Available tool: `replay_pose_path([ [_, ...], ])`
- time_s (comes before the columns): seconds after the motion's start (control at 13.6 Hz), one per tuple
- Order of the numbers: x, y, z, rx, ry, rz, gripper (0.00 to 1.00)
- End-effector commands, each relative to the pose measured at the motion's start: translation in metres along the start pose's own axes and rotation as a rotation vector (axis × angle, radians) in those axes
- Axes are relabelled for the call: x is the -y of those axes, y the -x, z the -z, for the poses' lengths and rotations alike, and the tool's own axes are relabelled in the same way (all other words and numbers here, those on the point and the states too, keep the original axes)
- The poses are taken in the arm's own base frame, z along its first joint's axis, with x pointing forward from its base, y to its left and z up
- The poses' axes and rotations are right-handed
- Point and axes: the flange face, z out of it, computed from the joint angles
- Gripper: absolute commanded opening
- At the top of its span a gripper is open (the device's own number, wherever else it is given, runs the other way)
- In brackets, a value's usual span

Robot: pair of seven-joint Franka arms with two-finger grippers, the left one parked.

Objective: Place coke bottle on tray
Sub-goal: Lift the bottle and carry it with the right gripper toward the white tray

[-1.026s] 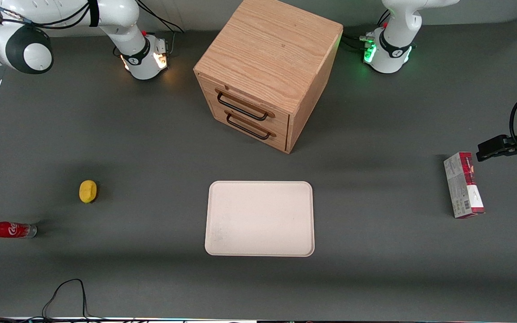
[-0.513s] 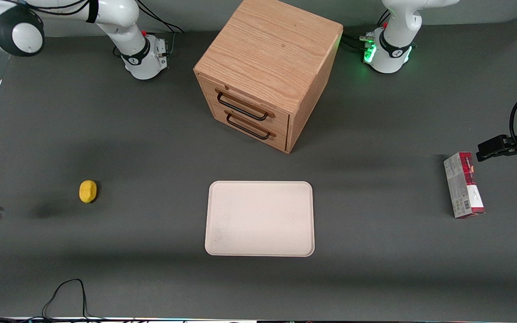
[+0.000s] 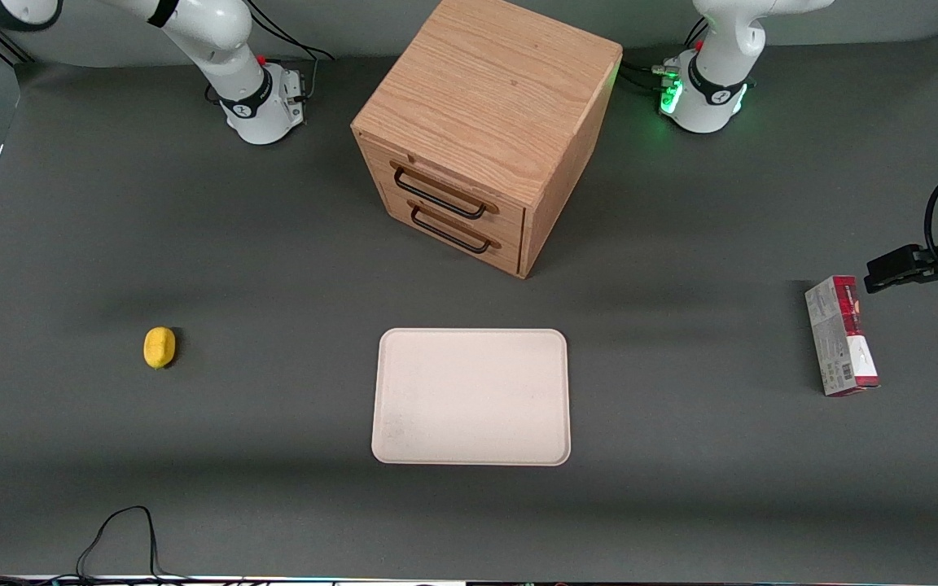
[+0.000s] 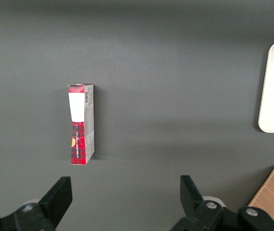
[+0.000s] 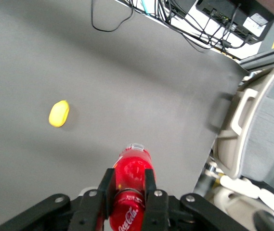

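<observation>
- Right wrist view is giving us the action: the black two-finger gripper (image 5: 129, 192) is clamping the small slim coke bottle with the red label and white script (image 5: 129, 192), one finger pressing on each side of its body, and carrying it in the air above the dark grey table (image 5: 127, 72).
- Front view is not showing bottle or gripper at all; both are sitting outside its frame, toward the working arm's end.
- On the table, the large flat cream-white rectangular tray (image 3: 471, 396) is waiting bare, with the wooden two-drawer cabinet (image 3: 481, 130) at its twelve o'clock.
- The small yellow lemon (image 3: 159, 347) is lying well apart at the tray's nine o'clock, the red-and-grey rectangular carton (image 3: 840, 335) at its three o'clock.
- Handling call: the bottle is looking light and rigid, but smooth and round, so it is likely to slip or roll.
- Holding it across the labelled body is looking sound.
</observation>
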Motion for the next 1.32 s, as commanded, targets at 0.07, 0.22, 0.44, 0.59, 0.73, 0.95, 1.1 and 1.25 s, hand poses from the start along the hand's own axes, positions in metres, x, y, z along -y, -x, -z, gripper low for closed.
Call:
replay_pose_path([
  [0.07,0.035,-0.017,0.018,0.021,-0.015,0.038,0.0],
  [0.22,0.086,-0.054,0.025,0.045,-0.051,0.005,0.0],
  [0.44,0.171,-0.121,0.025,0.055,-0.08,-0.069,0.0],
  [0.59,0.241,-0.166,0.021,0.062,-0.094,-0.15,0.0],
  [0.73,0.318,-0.21,0.003,0.09,-0.103,-0.262,0.0],
  [0.95,0.444,-0.259,-0.013,0.089,-0.094,-0.407,0.0],
  [1.1,0.513,-0.275,-0.016,0.052,-0.049,-0.422,0.0],
  [1.25,0.575,-0.28,-0.015,0.028,-0.04,-0.446,0.0],
])
